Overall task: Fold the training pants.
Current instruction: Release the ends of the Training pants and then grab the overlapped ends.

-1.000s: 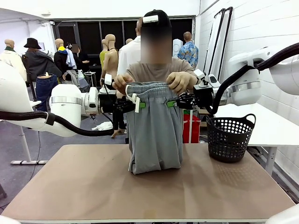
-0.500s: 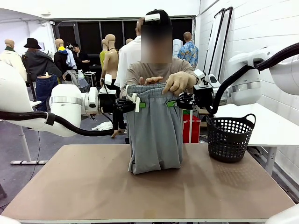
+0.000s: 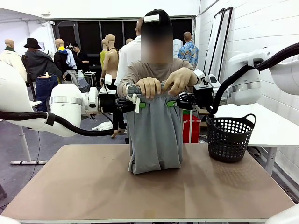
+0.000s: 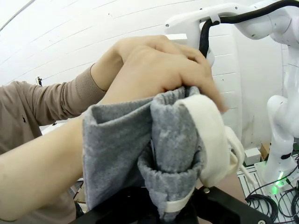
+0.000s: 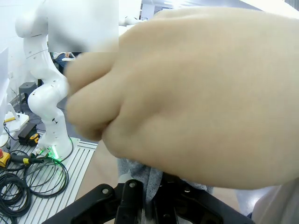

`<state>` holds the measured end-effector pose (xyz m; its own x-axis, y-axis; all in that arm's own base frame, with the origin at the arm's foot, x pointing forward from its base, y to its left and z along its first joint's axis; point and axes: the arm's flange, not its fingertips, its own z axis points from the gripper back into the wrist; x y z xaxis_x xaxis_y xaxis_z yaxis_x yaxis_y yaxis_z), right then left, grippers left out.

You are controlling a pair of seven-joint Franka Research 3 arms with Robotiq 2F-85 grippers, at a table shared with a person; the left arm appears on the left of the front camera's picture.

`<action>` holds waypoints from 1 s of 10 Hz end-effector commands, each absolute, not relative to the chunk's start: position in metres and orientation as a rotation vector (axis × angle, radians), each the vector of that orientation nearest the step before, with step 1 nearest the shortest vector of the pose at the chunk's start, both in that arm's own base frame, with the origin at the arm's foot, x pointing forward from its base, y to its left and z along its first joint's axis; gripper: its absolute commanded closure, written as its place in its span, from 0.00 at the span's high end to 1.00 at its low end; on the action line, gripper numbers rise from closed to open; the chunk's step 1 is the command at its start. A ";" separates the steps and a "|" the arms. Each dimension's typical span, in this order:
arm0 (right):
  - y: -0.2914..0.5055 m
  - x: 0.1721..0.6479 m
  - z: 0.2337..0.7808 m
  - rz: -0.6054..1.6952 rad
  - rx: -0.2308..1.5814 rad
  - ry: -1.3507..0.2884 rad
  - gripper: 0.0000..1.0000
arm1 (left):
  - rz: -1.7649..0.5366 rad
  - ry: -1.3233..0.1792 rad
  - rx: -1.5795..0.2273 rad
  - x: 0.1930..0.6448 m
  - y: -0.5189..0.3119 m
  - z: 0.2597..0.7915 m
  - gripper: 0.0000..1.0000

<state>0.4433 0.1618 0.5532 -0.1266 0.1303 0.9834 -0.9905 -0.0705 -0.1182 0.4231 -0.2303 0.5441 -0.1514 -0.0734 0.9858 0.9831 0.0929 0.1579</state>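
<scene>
left gripper (image 3: 135,104), right gripper (image 3: 174,102), two hands (image 3: 149,87) grip one training pants (image 3: 154,135).

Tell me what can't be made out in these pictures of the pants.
Right wrist view: a hand, close and blurred, hides most of the pants.
Left wrist view: the pants cover the left gripper's fingertips.
Front view: the person's hands hide the pants' top edge; the basket's wall hides its inside.

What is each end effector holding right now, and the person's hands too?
Left end effector: shut on the pants.
Right end effector: shut on the pants.
Person's right hand: gripping the pants' top.
Person's left hand: gripping the pants' top.
</scene>
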 end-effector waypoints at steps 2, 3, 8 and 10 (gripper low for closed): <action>0.163 0.442 0.553 1.409 1.097 -1.164 0.00 | -1.279 -1.341 -1.004 0.422 -0.230 0.546 0.00; 0.163 0.442 0.553 1.409 1.097 -1.164 0.00 | -1.279 -1.341 -1.004 0.422 -0.230 0.546 0.00; 0.163 0.442 0.553 1.409 1.097 -1.164 0.00 | -1.279 -1.341 -1.004 0.422 -0.230 0.546 0.00; 0.163 0.442 0.553 1.409 1.097 -1.164 0.00 | -1.279 -1.341 -1.004 0.422 -0.230 0.546 0.00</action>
<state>0.4433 0.1618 0.5532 -0.1266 0.1303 0.9834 -0.9905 -0.0706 -0.1182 0.4229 -0.2300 0.5446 -0.1524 -0.0731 0.9856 0.9829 0.0935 0.1589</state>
